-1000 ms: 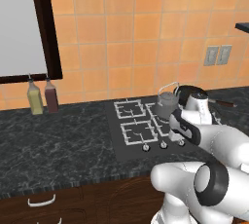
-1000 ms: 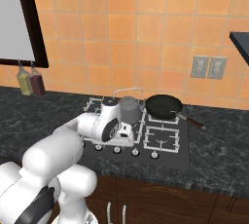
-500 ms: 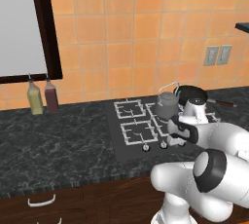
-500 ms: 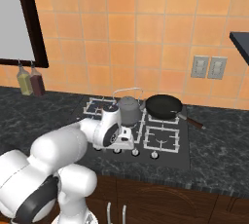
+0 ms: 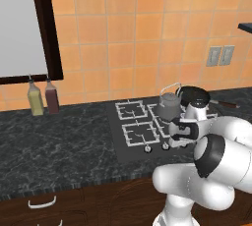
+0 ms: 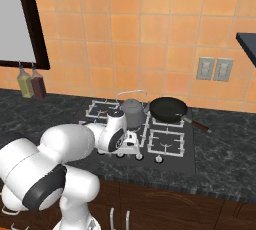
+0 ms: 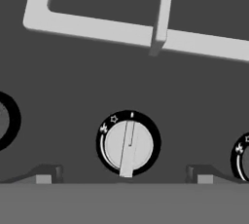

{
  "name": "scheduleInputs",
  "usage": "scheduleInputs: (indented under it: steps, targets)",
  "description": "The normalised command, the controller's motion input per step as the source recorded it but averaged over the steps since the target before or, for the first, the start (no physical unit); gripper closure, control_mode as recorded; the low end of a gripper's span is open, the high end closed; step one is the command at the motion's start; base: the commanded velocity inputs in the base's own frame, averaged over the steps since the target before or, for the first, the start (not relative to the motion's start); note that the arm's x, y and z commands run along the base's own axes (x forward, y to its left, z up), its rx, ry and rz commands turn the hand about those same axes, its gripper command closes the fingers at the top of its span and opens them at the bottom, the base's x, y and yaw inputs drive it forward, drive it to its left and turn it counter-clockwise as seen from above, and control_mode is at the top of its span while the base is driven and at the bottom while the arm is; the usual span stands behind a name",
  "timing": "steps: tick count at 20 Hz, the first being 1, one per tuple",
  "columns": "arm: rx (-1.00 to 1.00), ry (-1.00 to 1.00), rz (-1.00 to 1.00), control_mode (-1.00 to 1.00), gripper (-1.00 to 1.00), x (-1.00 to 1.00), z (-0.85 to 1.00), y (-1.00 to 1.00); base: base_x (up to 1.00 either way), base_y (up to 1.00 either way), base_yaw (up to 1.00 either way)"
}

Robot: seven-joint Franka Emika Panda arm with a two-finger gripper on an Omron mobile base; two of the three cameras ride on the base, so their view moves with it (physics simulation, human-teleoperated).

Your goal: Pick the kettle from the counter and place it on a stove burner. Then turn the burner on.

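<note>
A flame and star symbol are seen beside the stove knob, straddled by the wide-spread gripper.

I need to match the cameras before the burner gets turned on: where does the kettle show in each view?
Left base view: the kettle sits right of centre on the cooktop, left of the frying pan.
Right base view: the kettle sits at centre, just behind the arm's hand, again left of the frying pan.
Hand view: no kettle here; a burner knob sits between the fingers, below a grey grate.
Shared landmark: the frying pan.
</note>
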Motion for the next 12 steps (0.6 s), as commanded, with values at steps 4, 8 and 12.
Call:
scheduleInputs:
  steps: [4, 8, 12]
  targets:
    - [0.00, 0.00, 0.00, -1.00, -1.00, 0.16, -0.13, -0.02, 0.00, 0.00, 0.00]
    - [0.00, 0.00, 0.00, -1.00, -1.00, 0.19, -0.11, 0.00, 0.00, 0.00, 0.00]
    - [0.00, 0.00, 0.00, -1.00, -1.00, 0.18, -0.11, 0.00, 0.00, 0.00, 0.00]
